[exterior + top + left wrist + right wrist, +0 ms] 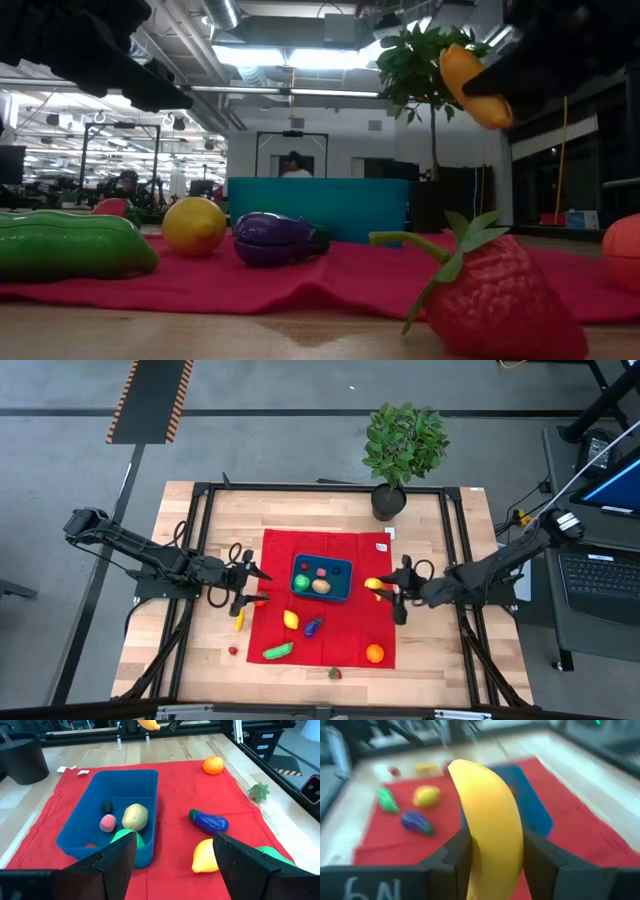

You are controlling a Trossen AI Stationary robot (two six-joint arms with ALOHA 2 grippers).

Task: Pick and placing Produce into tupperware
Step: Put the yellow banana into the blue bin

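The right gripper [382, 588] hangs above the right edge of the red cloth [355, 560], just right of the blue container [321, 578], its fingers [545, 857] pinching a yellow banana [492, 825] between them; in the low view the banana [474, 85] is clearly lifted off the table. The left gripper [250, 588] sits over the cloth's left edge, to the left of the container, with its fingers [120, 857] spread and nothing between them. The container [117, 790] rests on the upper middle of the cloth and holds a tan potato [135, 816], a pink piece [107, 823], a small dark berry [107, 806] and a green piece [124, 836] (partly hidden behind the left fingers). Still out on the cloth are a lemon [291, 620], a purple eggplant [313, 626], a green cucumber [278, 651] and an orange [374, 653]. A strawberry [334, 673] lies on the bare wood just below the cloth, and a small red piece [233, 651] and a yellow-orange piece [239, 620] lie on the wood to the cloth's left. A potted plant [402, 445] stands at the table's far edge.
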